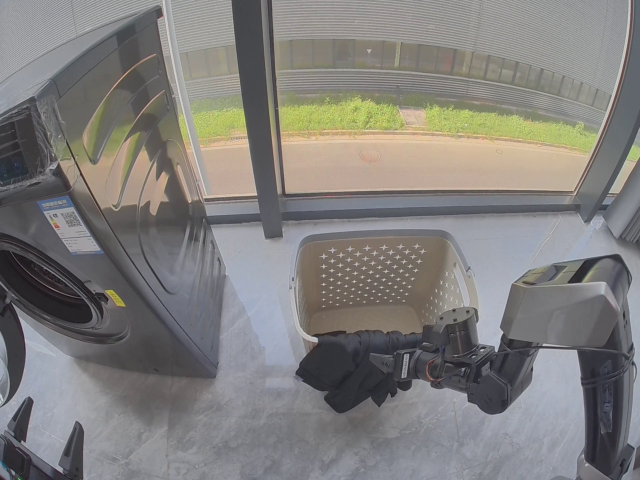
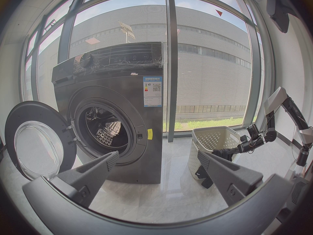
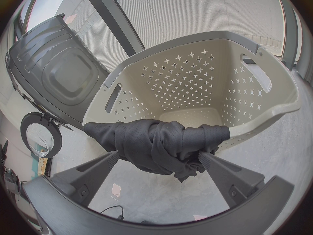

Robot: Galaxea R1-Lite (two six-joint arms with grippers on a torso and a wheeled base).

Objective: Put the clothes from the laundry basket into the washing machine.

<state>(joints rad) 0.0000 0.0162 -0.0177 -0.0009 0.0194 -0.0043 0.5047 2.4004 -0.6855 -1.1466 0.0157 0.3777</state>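
the right gripper (image 3: 156, 156), its fingers wide apart and seemingly gripping nothing yet, faces the dark garment (image 3: 153, 141) draped over the near rim of the laundry basket (image 3: 182, 41), its length running from finger to finger.

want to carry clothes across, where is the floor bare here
Bare floor runs between the washing machine and the laundry basket, and in front of both. Crowded at the basket's near rim: dark garment and right gripper. The open door stands beside the drum mouth.
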